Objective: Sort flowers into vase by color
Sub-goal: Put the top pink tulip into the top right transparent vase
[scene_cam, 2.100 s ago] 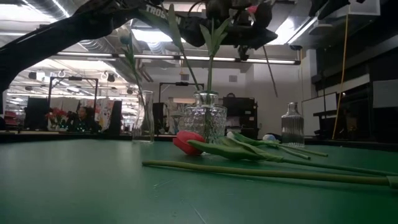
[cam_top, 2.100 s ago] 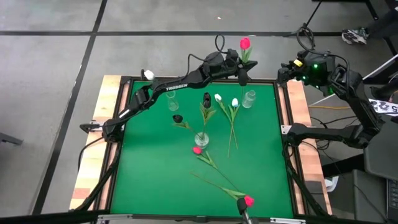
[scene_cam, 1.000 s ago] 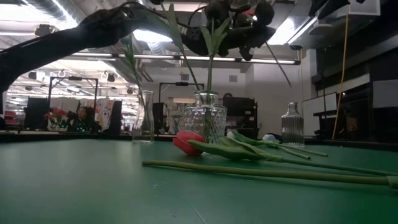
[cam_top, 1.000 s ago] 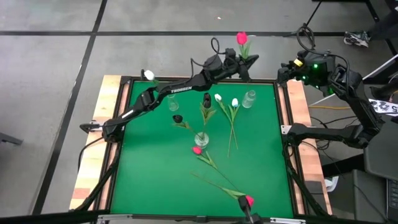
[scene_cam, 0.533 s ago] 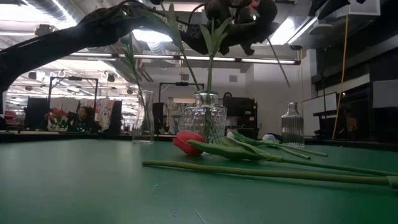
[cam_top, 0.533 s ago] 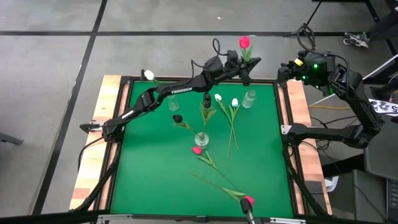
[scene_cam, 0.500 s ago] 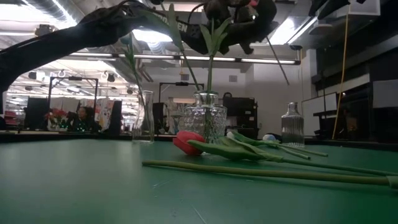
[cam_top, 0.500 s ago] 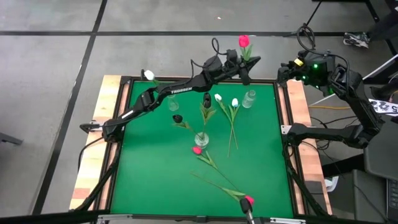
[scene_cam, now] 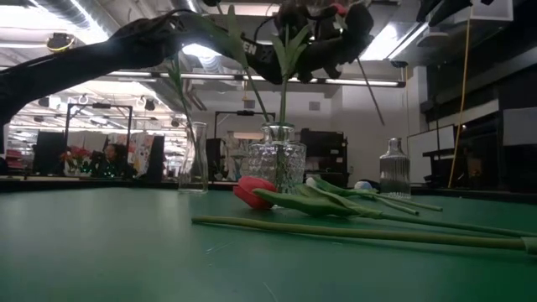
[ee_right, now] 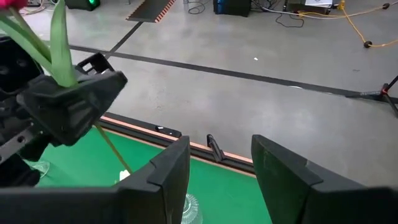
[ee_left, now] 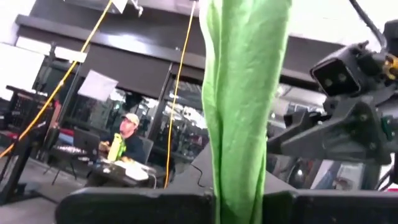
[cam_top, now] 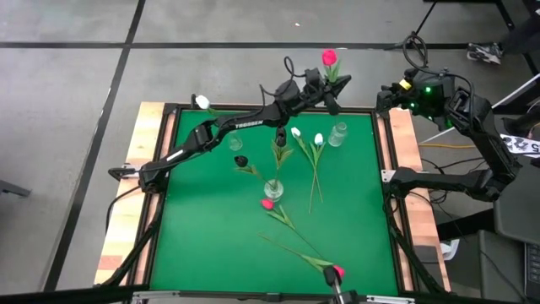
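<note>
Left hand (cam_top: 327, 91) raised over the far edge of the desk (cam_top: 211, 236), clenched on the stem of a pink-red tulip (cam_top: 329, 57); bud points up and away past the far rim. Leaf fills the left wrist view. Small clear vase (cam_top: 337, 134) stands just near of this hand. Right hand (ee_right: 221, 171) parked off the far-right corner, fingers apart, nothing between them. Middle vase (cam_top: 273, 189) holds black tulips (cam_top: 279, 133). Two white tulips (cam_top: 318, 139) lie flat mid-desk; two pink-red tulips (cam_top: 267, 203) lie nearer. One white tulip (cam_top: 202, 102) at far left.
</note>
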